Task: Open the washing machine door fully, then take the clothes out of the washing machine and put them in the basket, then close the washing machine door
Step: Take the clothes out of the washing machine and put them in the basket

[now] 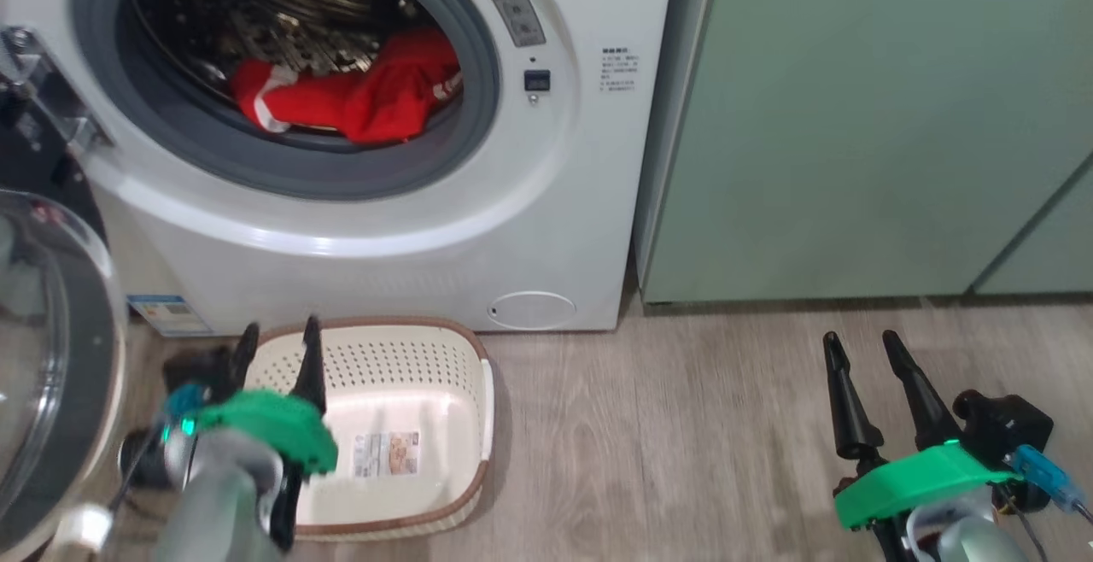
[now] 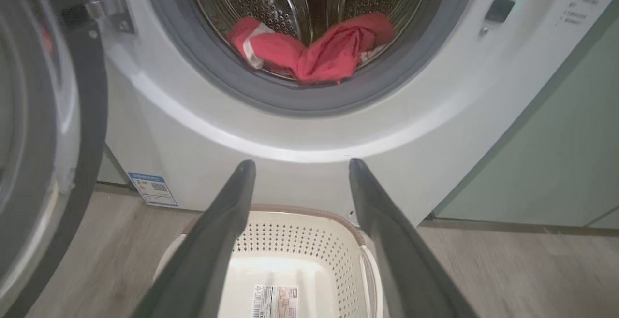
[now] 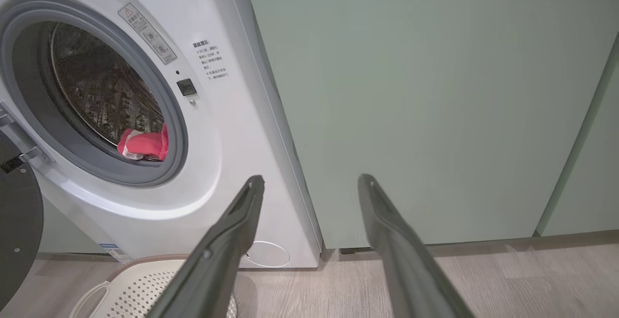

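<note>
Nearest, the left gripper [image 1: 280,330] hangs above the left part of the basket [image 1: 410,361], its fingers spread wide with nothing between them. The right gripper [image 1: 862,338] is well off to the right over the wooden floor [image 1: 683,425], also wide apart and empty, pointing towards the pale green cabinet [image 1: 854,118].

The basket sits on the floor just in front of the washing machine [image 1: 384,246], below the round opening. It is cream plastic with rows of small holes, a brown rim and a white handle on its right side. Nothing lies in it; a label sticker shows on its bottom.

At the near left, the washing machine door [image 1: 90,357] is swung out on its hinge, its black rim and clear glass bowl turned away from the opening. It looks fully open, or close to it, so the first step appears done.

Further back, the opening is ringed in grey rubber, with the steel drum [image 1: 282,7] behind it. A bundle of red clothes [image 1: 367,96] with some white trim lies crumpled on the bottom of the drum, close to the front lip, sagging a little towards the right.

So the clothes are still to be lifted out and put in the basket, and the door is yet to be closed. The task seems roughly a third done.
</note>
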Robot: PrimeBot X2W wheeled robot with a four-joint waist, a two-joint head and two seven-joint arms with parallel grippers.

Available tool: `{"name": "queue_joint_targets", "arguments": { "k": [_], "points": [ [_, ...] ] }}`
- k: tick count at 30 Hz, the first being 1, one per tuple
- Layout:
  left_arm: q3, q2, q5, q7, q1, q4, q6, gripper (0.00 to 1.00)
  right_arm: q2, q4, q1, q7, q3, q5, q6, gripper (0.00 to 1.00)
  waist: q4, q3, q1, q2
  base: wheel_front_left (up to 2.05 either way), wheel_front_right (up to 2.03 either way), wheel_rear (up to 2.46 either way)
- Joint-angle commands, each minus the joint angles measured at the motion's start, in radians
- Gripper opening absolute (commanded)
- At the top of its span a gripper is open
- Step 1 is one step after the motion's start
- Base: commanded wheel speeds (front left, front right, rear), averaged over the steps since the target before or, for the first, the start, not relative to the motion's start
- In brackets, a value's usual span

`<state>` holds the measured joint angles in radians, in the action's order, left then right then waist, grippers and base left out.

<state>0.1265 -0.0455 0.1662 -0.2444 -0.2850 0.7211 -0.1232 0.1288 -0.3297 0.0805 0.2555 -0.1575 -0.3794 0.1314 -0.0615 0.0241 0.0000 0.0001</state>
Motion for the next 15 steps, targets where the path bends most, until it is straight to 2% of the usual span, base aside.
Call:
{"name": "queue_joint_targets", "arguments": {
  "k": [1, 7, 15],
  "points": [
    [0.019, -0.021, -0.010, 0.004, -0.078, -0.018, 0.003, 1.00, 0.008, 0.035, 0.040, 0.006, -0.023, -0.003, -0.001, 1.00, -0.011, 0.021, 0.0000, -0.0001, 0.00, 0.00, 0.00],
    [-0.007, -0.054, 0.018, 0.129, -0.267, 0.078, -0.003, 1.00, 0.005, 0.048, 0.089, 0.006, -0.025, -0.008, -0.001, 1.00, -0.047, 0.136, 0.0000, -0.0001, 0.00, 0.00, 0.00],
    [-0.023, -0.141, 0.082, 0.452, -0.575, 0.184, -0.006, 1.00, -0.002, 0.061, 0.172, 0.006, -0.033, -0.010, -0.001, 1.00, -0.106, 0.299, 0.0000, -0.0001, 0.00, 0.00, 0.00]
  ]
}}
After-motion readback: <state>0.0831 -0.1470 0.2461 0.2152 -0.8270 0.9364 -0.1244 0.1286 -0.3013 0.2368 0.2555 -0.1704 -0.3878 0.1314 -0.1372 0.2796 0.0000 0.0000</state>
